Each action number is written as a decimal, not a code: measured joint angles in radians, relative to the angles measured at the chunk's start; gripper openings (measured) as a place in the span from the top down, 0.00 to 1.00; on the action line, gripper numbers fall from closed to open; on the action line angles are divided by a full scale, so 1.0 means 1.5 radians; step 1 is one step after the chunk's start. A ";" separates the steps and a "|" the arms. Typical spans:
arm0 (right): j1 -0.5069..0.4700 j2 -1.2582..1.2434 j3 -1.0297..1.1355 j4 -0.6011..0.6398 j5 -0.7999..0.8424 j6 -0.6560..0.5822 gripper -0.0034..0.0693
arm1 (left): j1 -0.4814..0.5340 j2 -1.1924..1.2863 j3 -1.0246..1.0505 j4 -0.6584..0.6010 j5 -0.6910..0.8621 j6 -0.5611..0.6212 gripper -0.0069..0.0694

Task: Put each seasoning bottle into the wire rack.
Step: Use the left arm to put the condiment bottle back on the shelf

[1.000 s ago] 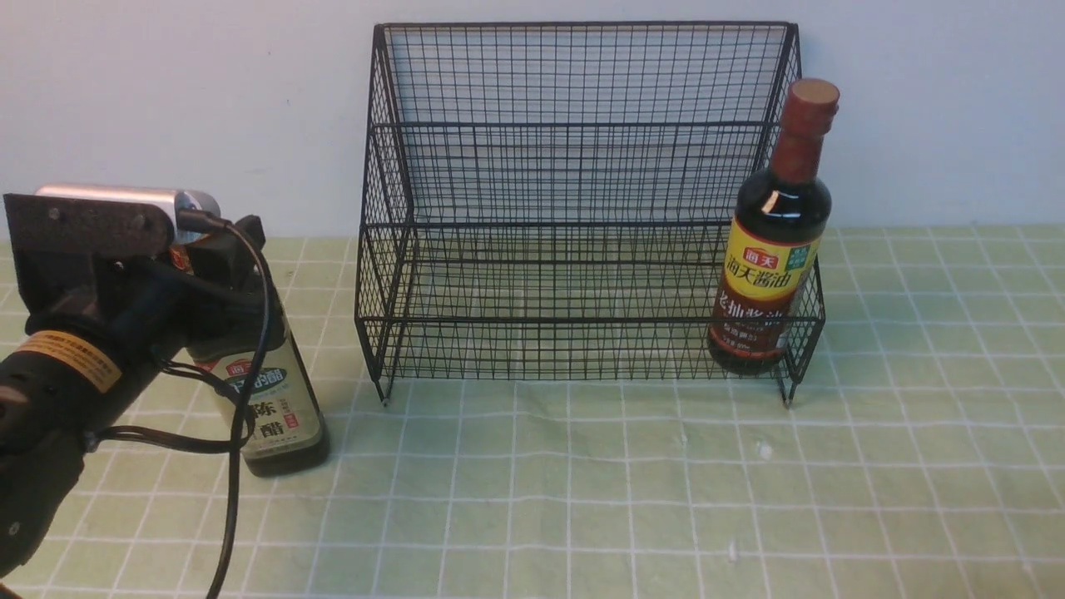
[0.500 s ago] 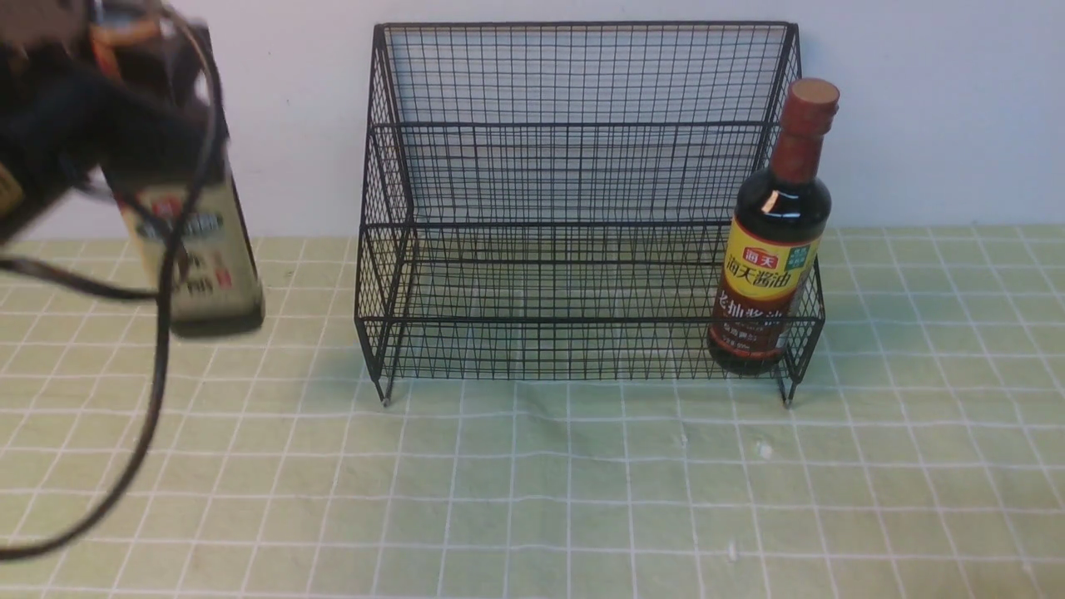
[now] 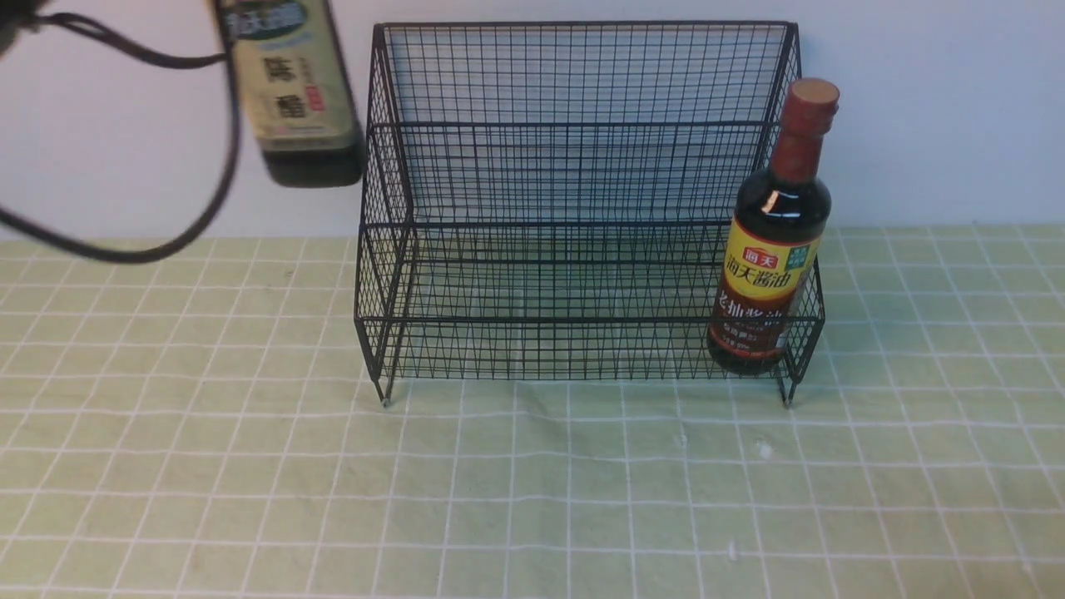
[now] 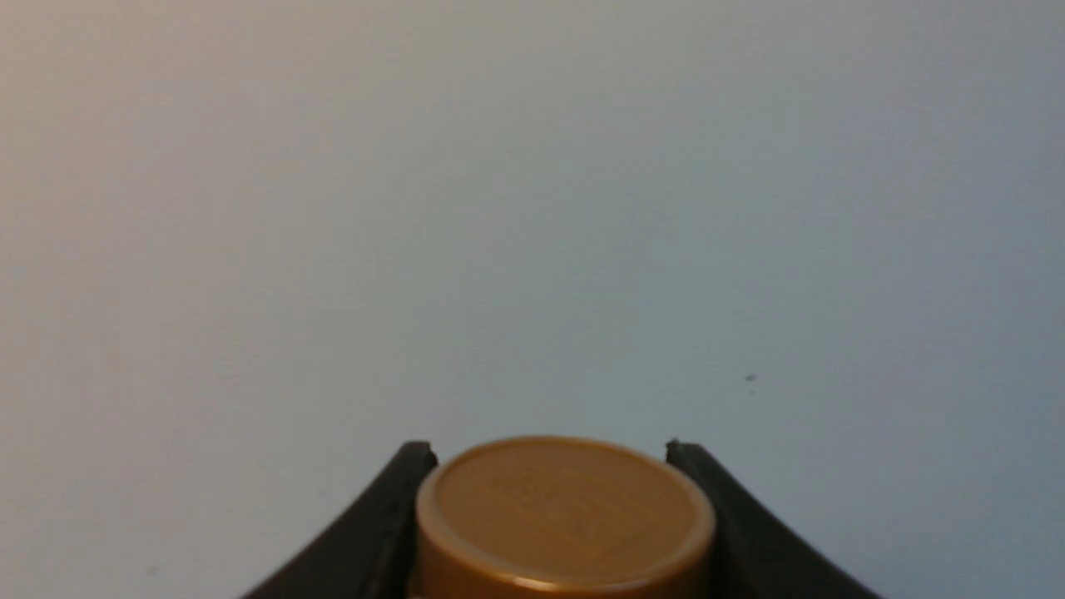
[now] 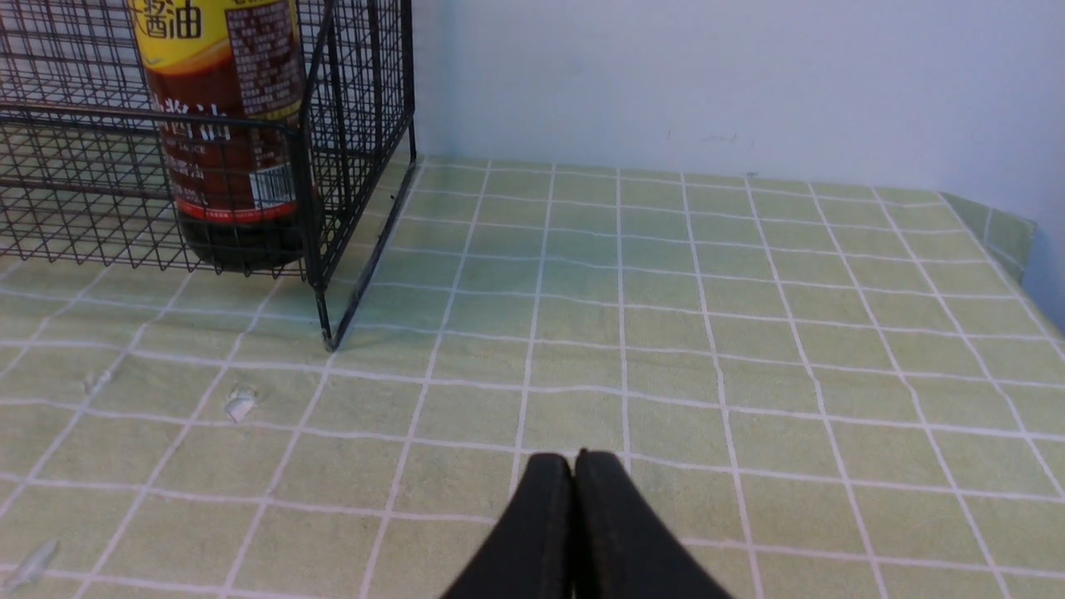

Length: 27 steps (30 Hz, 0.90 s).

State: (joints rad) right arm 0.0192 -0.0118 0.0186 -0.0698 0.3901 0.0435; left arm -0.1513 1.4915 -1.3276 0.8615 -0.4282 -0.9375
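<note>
Apparently left hand (image 4: 547,453) clamps squarish bottle (image 3: 293,100) (by cap (image 4: 566,507)).

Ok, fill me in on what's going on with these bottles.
The left gripper is clamped on the gold cap of the squarish bottle, holding it in the air left of the wire rack, near its top. The round bottle stands in the rack's lower tier at its right end. The right gripper is shut and empty, low over the table.

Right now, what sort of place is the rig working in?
Likely a lab bench staged as a kitchen counter: a green checked tablecloth, a bare pale wall behind, and a black wire rack holding a soy sauce bottle.
</note>
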 joint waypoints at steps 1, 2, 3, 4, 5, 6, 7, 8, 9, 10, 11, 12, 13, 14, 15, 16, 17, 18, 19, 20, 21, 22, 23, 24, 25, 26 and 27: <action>0.000 0.000 0.000 0.000 0.000 0.000 0.97 | -0.010 0.016 -0.016 0.005 0.000 0.001 0.51; 0.000 0.000 0.000 0.000 0.000 0.000 0.97 | -0.023 0.035 -0.032 0.010 0.000 0.006 0.51; 0.000 0.000 0.000 0.000 0.000 0.000 0.97 | -0.026 0.043 -0.035 0.011 0.001 0.008 0.51; 0.000 0.000 0.000 0.000 0.000 0.000 0.97 | -0.038 0.061 -0.049 0.013 0.003 0.016 0.51; -0.001 0.000 0.000 0.000 0.000 0.000 0.97 | -0.055 0.085 -0.068 0.015 0.007 0.026 0.51; -0.001 0.000 0.000 0.000 0.000 0.000 0.97 | -0.062 0.097 -0.079 0.015 0.010 0.031 0.51; -0.001 0.000 0.000 0.000 0.000 0.000 0.97 | -0.071 0.114 -0.089 0.015 0.020 0.034 0.51; -0.001 0.000 0.000 0.000 0.000 0.000 0.97 | -0.075 0.123 -0.094 0.015 0.023 0.035 0.51; -0.001 0.000 0.000 0.000 0.000 0.000 0.97 | -0.079 0.135 -0.098 0.015 0.026 0.038 0.51; -0.001 0.000 0.000 0.000 0.000 0.000 0.97 | -0.080 0.144 -0.100 0.015 0.026 0.040 0.51; -0.001 0.000 0.000 0.000 0.000 0.000 0.97 | -0.082 0.158 -0.100 0.015 0.026 0.041 0.51; -0.001 0.000 0.000 0.000 0.000 0.000 0.97 | -0.083 0.166 -0.100 0.015 0.030 0.041 0.51; -0.001 0.000 0.000 0.000 0.000 0.000 0.97 | -0.083 0.170 -0.100 0.015 0.033 0.041 0.51; -0.001 0.000 0.000 0.000 0.000 0.000 0.97 | -0.083 0.179 -0.100 0.015 0.043 0.041 0.51; -0.001 0.000 0.000 0.000 0.000 0.000 0.97 | -0.084 0.191 -0.100 0.015 0.058 0.041 0.51; -0.001 0.000 0.000 0.000 0.000 0.000 0.97 | -0.085 0.199 -0.100 0.015 0.071 0.041 0.51; -0.001 0.000 0.000 0.000 0.000 0.000 0.97 | -0.085 0.205 -0.100 0.015 0.082 0.041 0.51; -0.001 0.000 0.000 0.000 0.000 0.000 0.97 | -0.085 0.211 -0.100 0.014 0.097 0.041 0.51; -0.001 0.000 0.000 0.000 0.000 0.000 0.97 | -0.085 0.215 -0.100 0.014 0.110 0.040 0.51; -0.001 0.000 0.000 0.000 0.000 0.000 0.97 | -0.085 0.219 -0.100 0.014 0.119 0.039 0.51; -0.001 0.000 0.000 0.000 0.000 0.000 0.97 | -0.085 0.222 -0.100 0.014 0.131 0.036 0.51; -0.001 0.000 0.000 0.000 0.000 0.000 0.97 | -0.085 0.225 -0.100 0.012 0.142 0.033 0.51; -0.001 0.000 0.000 0.000 0.000 0.000 0.97 | -0.085 0.228 -0.100 0.010 0.148 0.030 0.51; -0.001 0.000 0.000 0.000 0.000 0.000 0.97 | -0.085 0.230 -0.100 0.010 0.152 0.026 0.51; -0.001 0.000 0.000 0.000 0.000 0.000 0.97 | -0.085 0.232 -0.100 0.010 0.159 0.019 0.51; -0.001 0.000 0.000 0.000 0.000 0.000 0.97 | -0.085 0.234 -0.100 0.009 0.164 0.011 0.51; -0.001 0.000 0.000 0.000 0.000 0.000 0.97 | -0.085 0.237 -0.100 0.009 0.165 0.000 0.51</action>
State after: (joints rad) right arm 0.0184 -0.0118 0.0186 -0.0698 0.3901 0.0435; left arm -0.2784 1.8475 -1.4779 0.8750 -0.1807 -0.9372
